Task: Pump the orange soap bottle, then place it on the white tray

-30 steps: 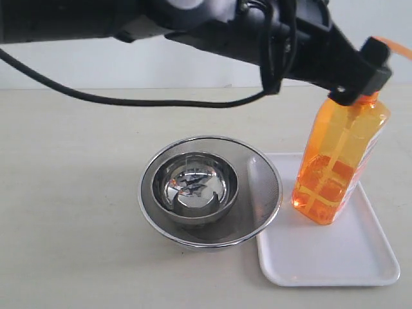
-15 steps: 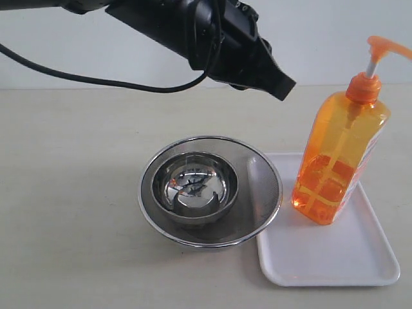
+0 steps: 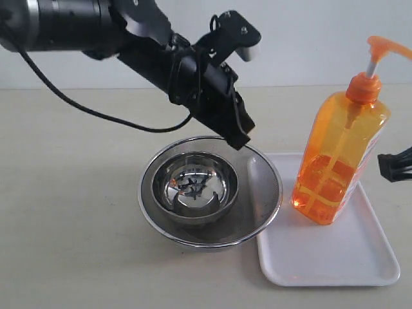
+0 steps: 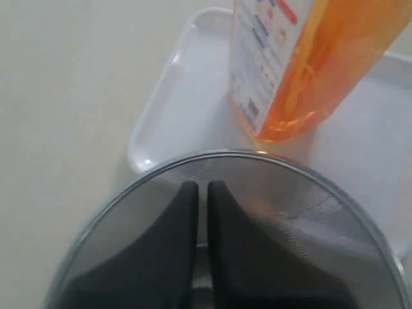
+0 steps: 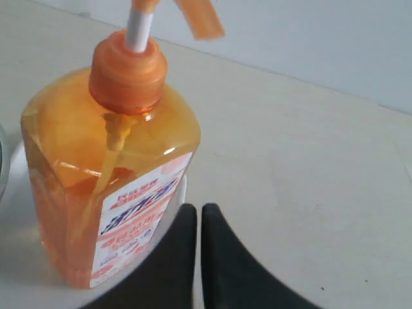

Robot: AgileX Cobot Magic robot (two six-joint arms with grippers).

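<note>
Left gripper (image 3: 239, 138) closed, holding nothing, hung over the strainer (image 3: 261, 193) rim. Right gripper (image 5: 198, 211) likewise closed and empty, just beside the bottle (image 3: 338, 161). Bottle stood upright on the tray (image 3: 360, 264), pump head up. Judged: partly full, moderately heavy, smooth walls likely slippery, tall so tippy; grasp mid-body across flat faces. Strainer with bowl (image 3: 195, 187) inside overlapped the tray edge, crowding the left approach.
</note>
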